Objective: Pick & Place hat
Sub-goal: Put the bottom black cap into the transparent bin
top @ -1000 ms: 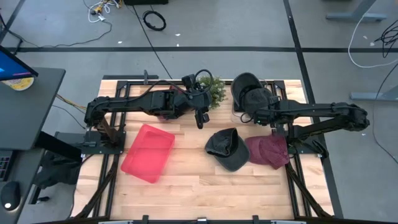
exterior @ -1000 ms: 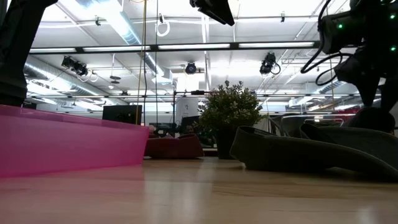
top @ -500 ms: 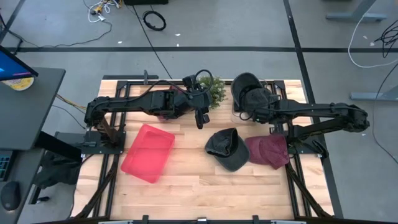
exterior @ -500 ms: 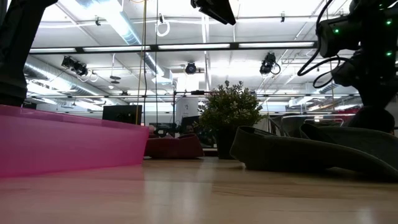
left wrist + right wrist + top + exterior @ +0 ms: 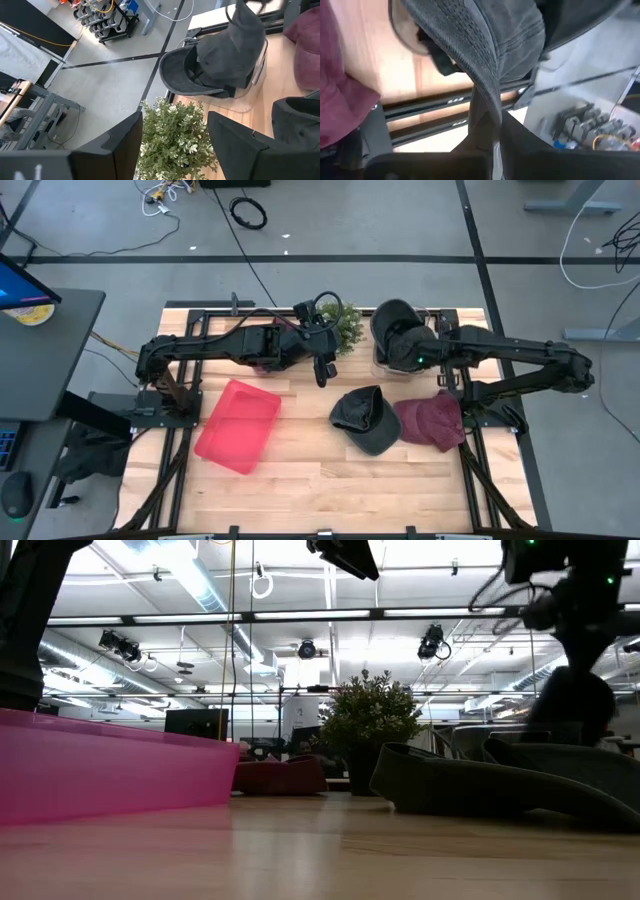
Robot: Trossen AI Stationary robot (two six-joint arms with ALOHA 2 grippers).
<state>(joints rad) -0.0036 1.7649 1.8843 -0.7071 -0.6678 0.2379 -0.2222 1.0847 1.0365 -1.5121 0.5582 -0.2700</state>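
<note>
A dark grey hat point(image 5: 397, 328) sits in a clear tray point(image 5: 248, 98) at the table's far right, and my right gripper point(image 5: 416, 358) is shut on it. In the left wrist view its crown point(image 5: 243, 36) stands up in a peak while its brim point(image 5: 181, 76) stays low over the tray's edge. My left gripper point(image 5: 322, 370) hangs open beside a small plant point(image 5: 345, 326), holding nothing. Another dark hat point(image 5: 364, 419) and a maroon hat point(image 5: 432, 423) lie on the table nearer the front. My right gripper pinches a raised fold of the grey hat's crown cloth point(image 5: 485, 102) between its two shut fingers. The crown is drawn up toward the fingers, and the cloth runs taut from the fold. The brim end point(image 5: 181, 76) still lies low at the tray.
A pink bin point(image 5: 238, 425) lies on the left half of the table. The plant point(image 5: 175, 137) stands between my left gripper and the tray. A maroon thing point(image 5: 280, 775) lies under the left arm. Bare wood shows along the near edge.
My right gripper has shut on the grey hat's crown and gone up and a little toward the far edge. The crown has been pulled up with it.
</note>
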